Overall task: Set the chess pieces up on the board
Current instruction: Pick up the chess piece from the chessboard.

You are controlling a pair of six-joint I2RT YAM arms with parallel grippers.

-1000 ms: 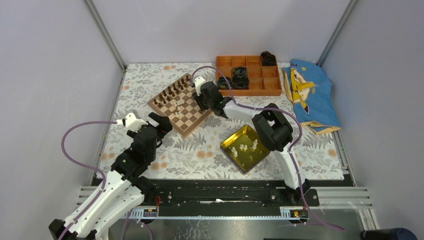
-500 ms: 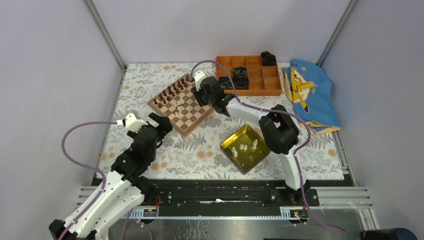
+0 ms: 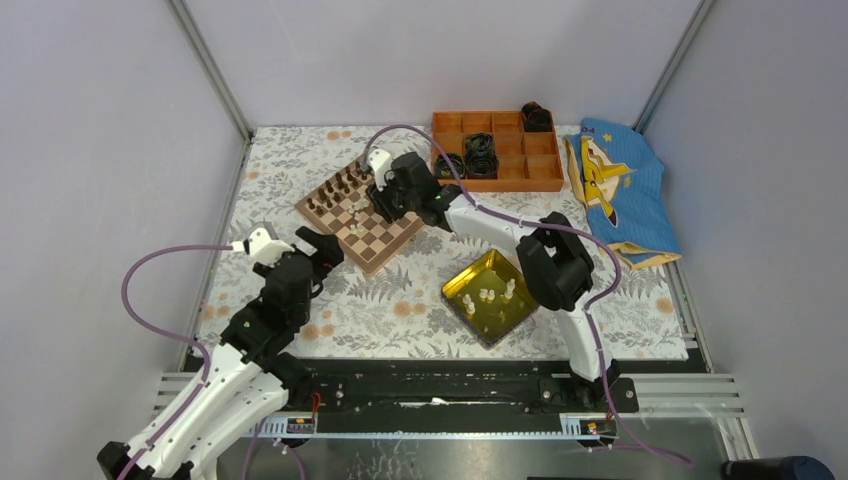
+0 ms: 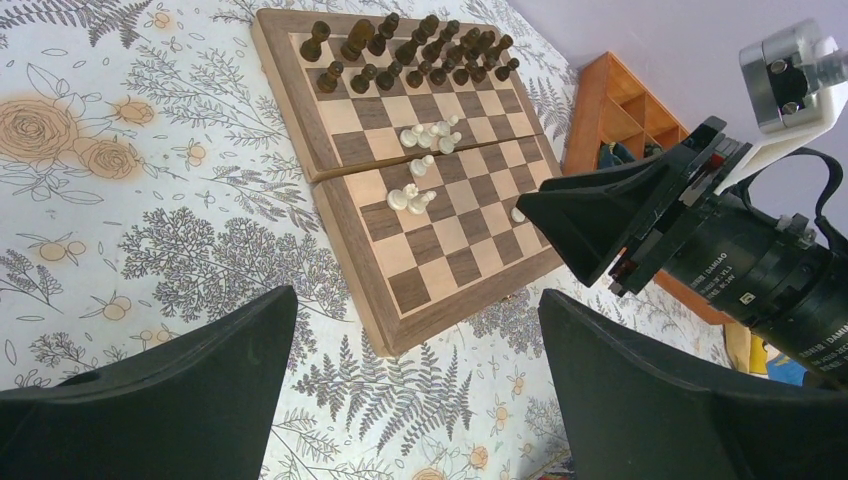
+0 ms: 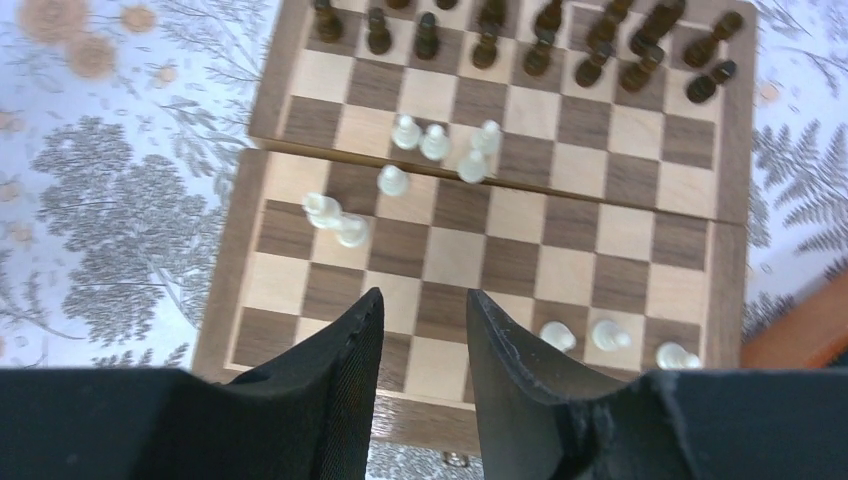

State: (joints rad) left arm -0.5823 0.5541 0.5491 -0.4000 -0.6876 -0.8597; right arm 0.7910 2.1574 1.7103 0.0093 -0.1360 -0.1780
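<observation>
The board [image 3: 372,235] lies at an angle on the flowered cloth, its brown border [image 5: 480,420] near my right fingers. Cream-white chess pieces stand loose near its middle [image 5: 435,142], in a cluster [image 5: 336,220], and three in a row along the near edge [image 5: 610,335]. My right gripper [image 5: 422,305] hovers over the near squares, open a finger-width, with nothing between the jaws. From above it sits over the board [image 3: 383,198]. The left gripper [image 4: 417,300] is wide open above the cloth, short of the board's corner [image 4: 400,335].
Dark brown figures fill the board's far rows [image 5: 520,40]. A glossy yellow tray [image 3: 455,287] near the right arm holds several cream pieces [image 3: 490,296]. An orange compartment box [image 3: 545,172] and a blue cloth [image 3: 625,190] lie at the back right.
My right gripper has swung left from the board's right edge to over its middle squares. The left arm has not moved.
</observation>
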